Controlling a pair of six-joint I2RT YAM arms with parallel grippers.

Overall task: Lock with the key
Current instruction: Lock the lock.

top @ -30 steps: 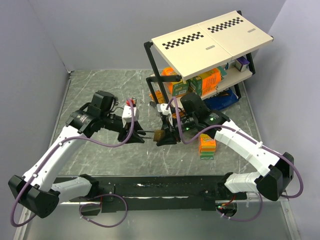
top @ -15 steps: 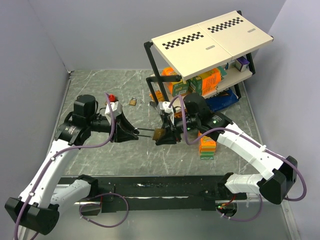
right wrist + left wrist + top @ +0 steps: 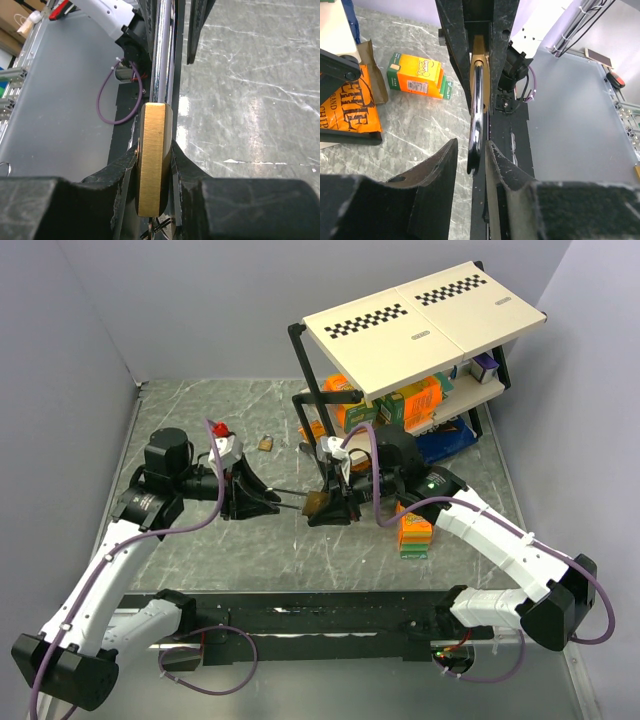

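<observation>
A brass padlock (image 3: 315, 504) with a long chrome shackle (image 3: 477, 100) is held above the table middle, my right gripper (image 3: 328, 502) shut on its body (image 3: 154, 160). A bit of key ring (image 3: 159, 231) shows under the lock body; the key itself is hidden. The shackle (image 3: 162, 50) points left toward my left gripper (image 3: 270, 503). In the left wrist view the shackle's rounded end lies between the fingers of the left gripper (image 3: 471, 142), with a gap showing beside it, so those jaws stand narrowly open around it.
A shelf rack (image 3: 420, 320) with snack boxes stands at the back right. An orange box (image 3: 415, 532) lies right of the lock. A small padlock (image 3: 265, 443) sits on the table behind the left gripper. A chips bag (image 3: 347, 110) leans at the rack's foot.
My left arm has risen a little, its gripper still around the shackle near its end. The right gripper and padlock shifted slightly up and left.
</observation>
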